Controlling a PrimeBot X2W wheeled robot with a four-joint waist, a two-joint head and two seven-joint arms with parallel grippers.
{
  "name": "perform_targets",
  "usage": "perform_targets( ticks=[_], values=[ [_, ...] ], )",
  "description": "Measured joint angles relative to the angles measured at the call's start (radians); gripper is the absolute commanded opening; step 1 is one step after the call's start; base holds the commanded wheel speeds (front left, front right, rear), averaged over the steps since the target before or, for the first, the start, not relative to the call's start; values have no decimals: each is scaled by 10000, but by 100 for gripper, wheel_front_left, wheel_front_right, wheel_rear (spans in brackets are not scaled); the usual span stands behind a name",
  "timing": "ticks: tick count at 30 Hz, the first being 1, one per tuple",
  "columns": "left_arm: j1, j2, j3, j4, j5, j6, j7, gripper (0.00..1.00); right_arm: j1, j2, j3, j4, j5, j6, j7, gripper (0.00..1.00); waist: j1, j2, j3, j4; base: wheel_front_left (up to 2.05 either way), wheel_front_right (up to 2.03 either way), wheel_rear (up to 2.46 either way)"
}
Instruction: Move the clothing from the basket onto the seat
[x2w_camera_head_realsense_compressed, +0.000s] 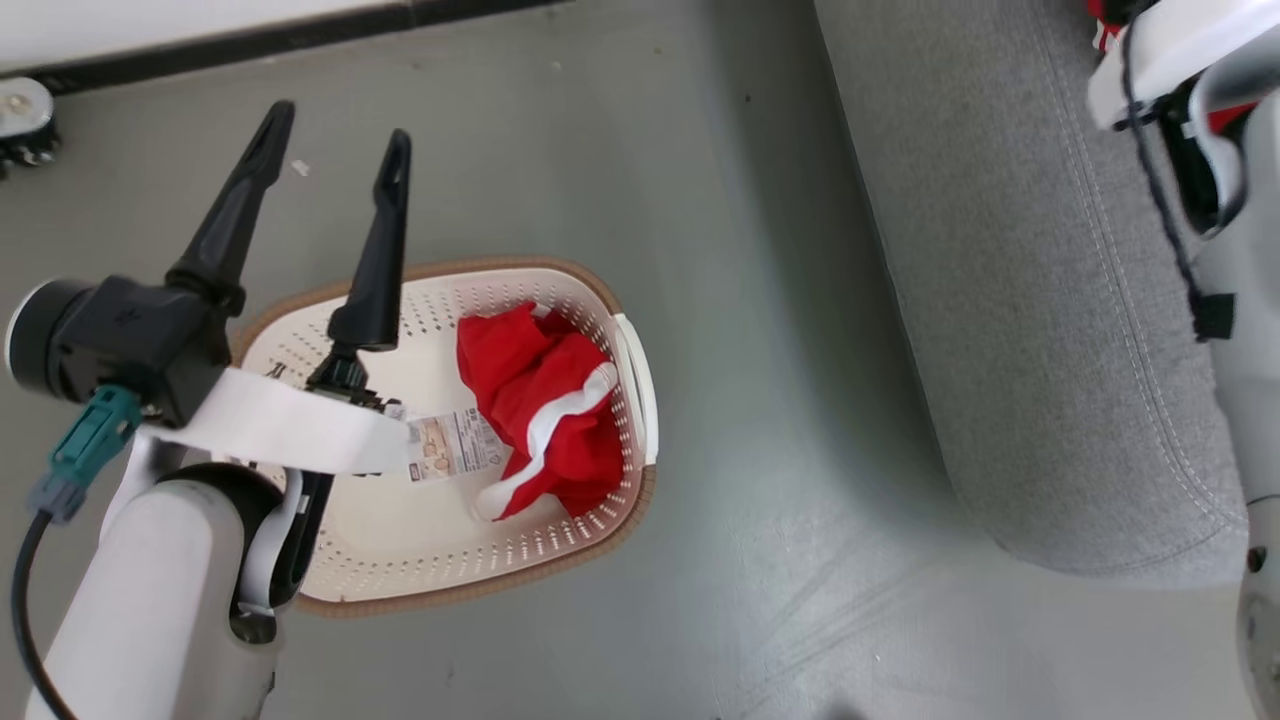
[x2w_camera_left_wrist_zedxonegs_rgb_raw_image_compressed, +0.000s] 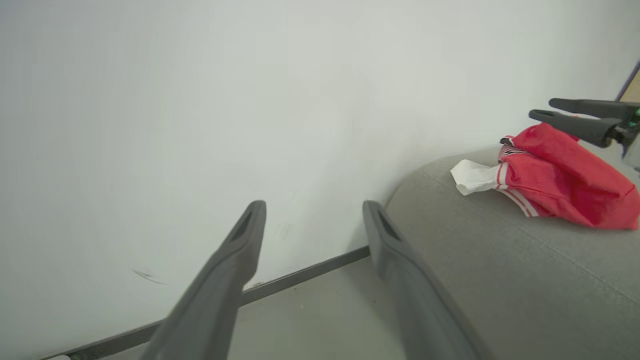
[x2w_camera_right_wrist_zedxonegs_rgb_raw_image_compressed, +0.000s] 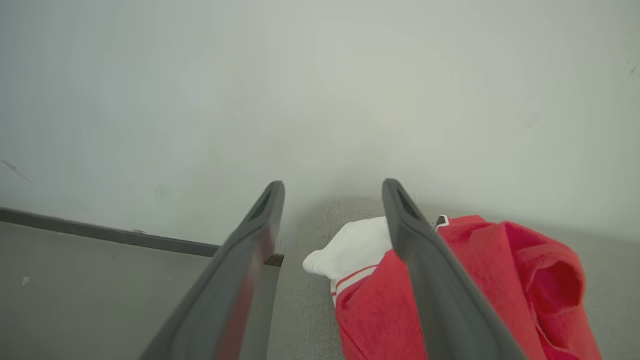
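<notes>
Midway: one red garment (x2w_camera_left_wrist_zedxonegs_rgb_raw_image_compressed: 560, 185) lies on the sofa (x2w_camera_head_realsense_compressed: 1000, 300) beneath the parted right fingers (x2w_camera_right_wrist_zedxonegs_rgb_raw_image_compressed: 425, 280); a white-trimmed garment (x2w_camera_head_realsense_compressed: 545, 400) waits at three o'clock in the basket (x2w_camera_head_realsense_compressed: 440, 590), where the parted left fingers (x2w_camera_head_realsense_compressed: 385, 240) should descend.

Home: sofa (x2w_camera_head_realsense_compressed: 1000, 300), laundry basket (x2w_camera_head_realsense_compressed: 470, 295)

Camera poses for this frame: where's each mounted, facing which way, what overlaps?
Head: on the head, facing down at the floor; basket holding basket clothing, sofa at right; left gripper open at left, right arm at right edge.
Left wrist: on that wrist, facing along its fingers at the wall and sofa end; right gripper open by the sofa clothing.
Right wrist: on that wrist, facing the wall across the sofa; its fingers spread, one crossing the sofa clothing.
Shared: both wrist views see the sofa clothing and wall.
</notes>
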Motion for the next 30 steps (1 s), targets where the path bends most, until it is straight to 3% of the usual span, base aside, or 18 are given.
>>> perform_targets(
  ticks=[18,30],
  values=[
    [1539,-320,571,594,-541,391,-1114,100,1445,374,1469,-130,351,0,-510,100,0,0,-1421,949,0,0,0],
    [2490,-357,686,1051,-805,280,-1814,100,2829,385,1789,-1206,723,0,-554,100,0,0,-2414,1630,0,0,0]
  ],
)
